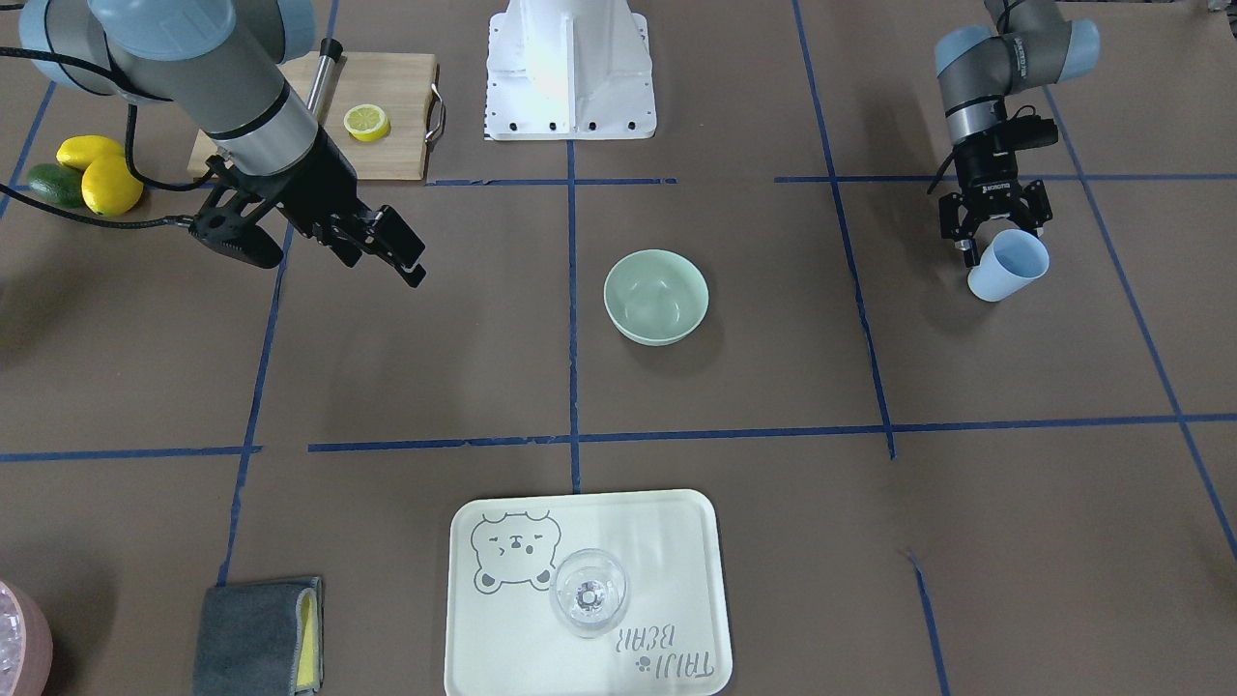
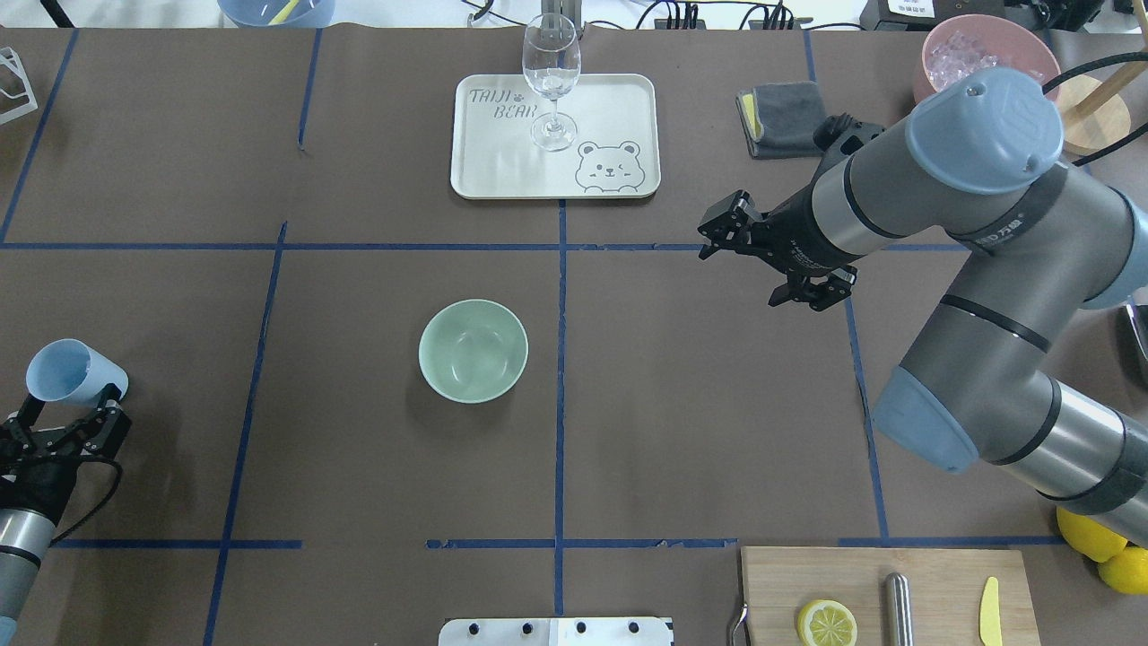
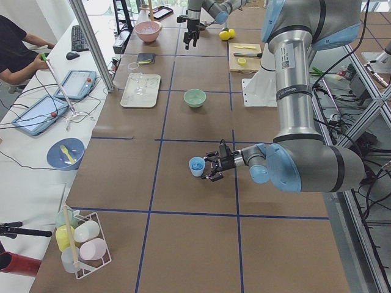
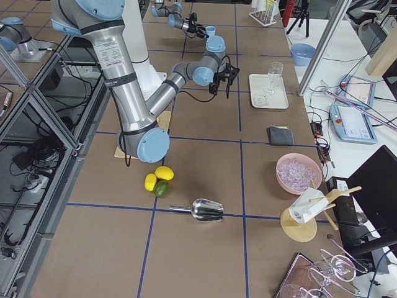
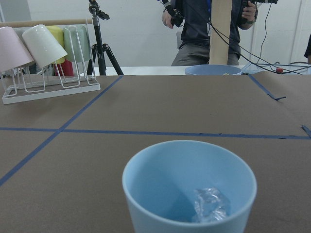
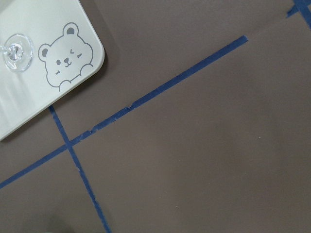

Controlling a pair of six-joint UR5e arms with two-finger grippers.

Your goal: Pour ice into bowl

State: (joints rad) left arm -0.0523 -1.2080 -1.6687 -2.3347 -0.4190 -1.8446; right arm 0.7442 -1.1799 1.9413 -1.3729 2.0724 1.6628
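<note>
The pale mint-green bowl [image 1: 657, 297] stands upright near the table's middle and also shows in the overhead view [image 2: 473, 350]. My left gripper [image 2: 65, 422] is open around a light blue cup [image 2: 72, 372], not yet gripped, near the table's left edge, well away from the bowl. The left wrist view shows a clear ice cube [image 5: 210, 204] at the bottom of the cup [image 5: 189, 184]. My right gripper [image 2: 743, 256] hangs open and empty above the bare table, right of the bowl and near the tray's corner.
A cream bear tray [image 2: 502, 170] with a wine glass [image 2: 551, 72] is at the far side. A pink bowl of ice [image 2: 978, 49] and a grey cloth [image 2: 780, 108] lie far right. A cutting board [image 2: 933, 574] holds a lemon slice [image 2: 826, 622].
</note>
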